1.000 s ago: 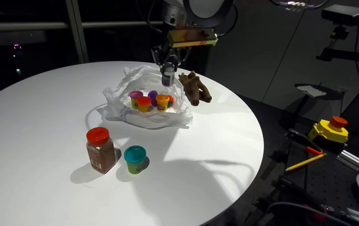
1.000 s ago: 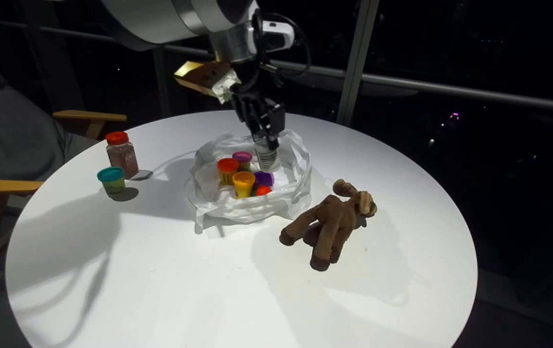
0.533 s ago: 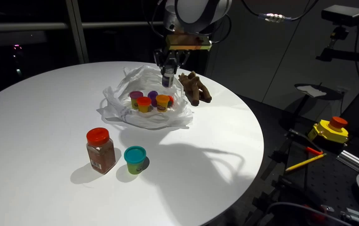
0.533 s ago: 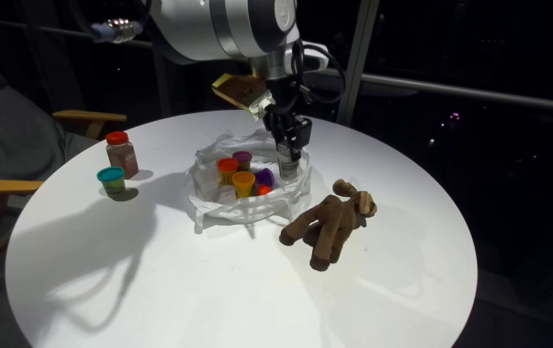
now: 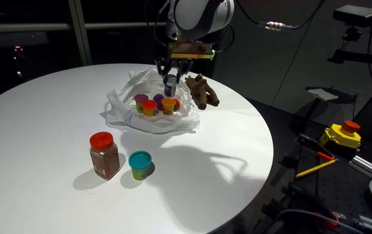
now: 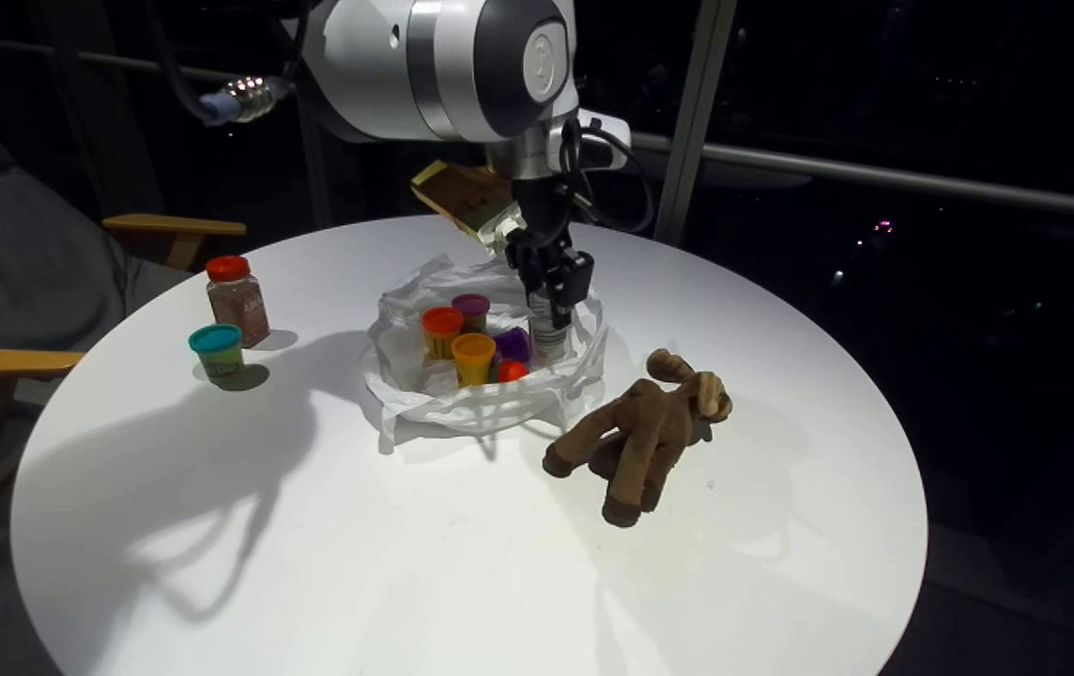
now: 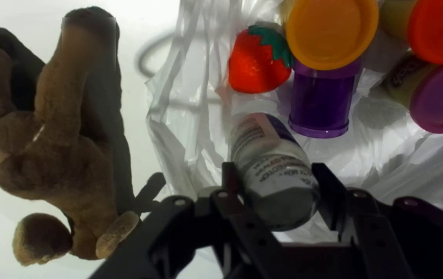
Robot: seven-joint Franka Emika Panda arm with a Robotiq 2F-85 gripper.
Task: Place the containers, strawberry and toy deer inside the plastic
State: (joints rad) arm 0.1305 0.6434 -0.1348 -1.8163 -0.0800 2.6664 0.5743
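Near left in an exterior view stands your jar point(image 5: 104, 157), the cup point(image 5: 139, 165) just right; beyond, the bag point(image 5: 158, 126) holds tubs point(image 5: 168, 106) and the strawberry point(image 5: 177, 104). Behind them, your gripper point(image 5: 171, 79) clasps the bottle point(image 5: 170, 90) (you can't tell if it touches the bag); the deer point(image 5: 202, 91) lies far right.

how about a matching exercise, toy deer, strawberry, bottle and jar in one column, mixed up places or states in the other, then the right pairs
Things
A. toy deer
B. strawberry
C. bottle
D. jar

Places and states
1. standing on the table beside the teal-lidded cup
2. held by the gripper
3. on the table, next to the bag
4. red with a green top, inside the bag

Right pairs
A-3
B-4
C-2
D-1
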